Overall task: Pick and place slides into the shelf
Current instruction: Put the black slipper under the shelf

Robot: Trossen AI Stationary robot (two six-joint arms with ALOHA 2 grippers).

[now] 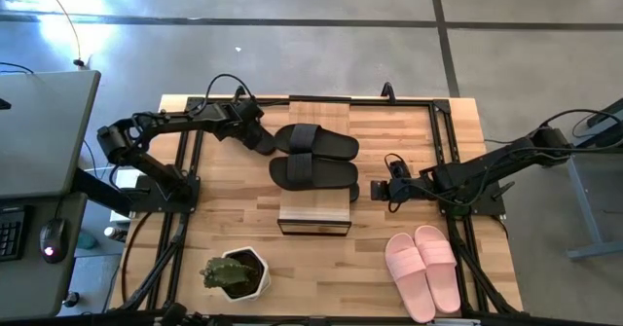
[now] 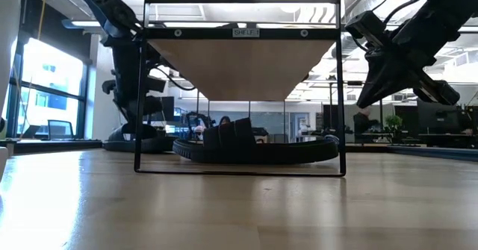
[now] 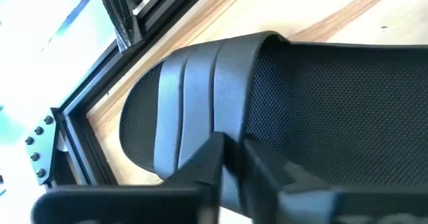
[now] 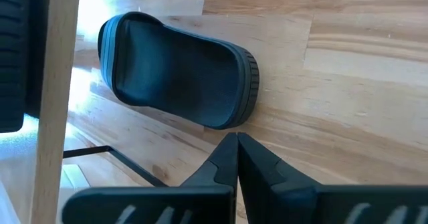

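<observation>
Two black slides lie side by side on the shelf's (image 1: 314, 214) wood plank top, the far slide (image 1: 316, 141) and the near one (image 1: 313, 172). My left gripper (image 1: 270, 143) is at a third black slide, on the table left of the shelf, closing on its ridged strap (image 3: 194, 97). A fourth black slide (image 4: 177, 73) lies on the table under the plank (image 2: 254, 149), its heel poking out at the right. My right gripper (image 4: 236, 140) hangs shut above the table just right of that heel, touching nothing. My left gripper pinches the third black slide's strap (image 3: 231, 127) between its two fingers, at the side of the strap nearest the gripper. The fingers (image 3: 207, 160) come slanting down from the table's far left. The slide lies flat on the table left of the shelf, sole down.
A pale pink pair of slides (image 1: 423, 268) lies at the table's near right. A potted green plant (image 1: 234, 272) stands at the near left. The shelf's black frame (image 2: 340, 86) rises in the middle of the table. Cables run along the far edge.
</observation>
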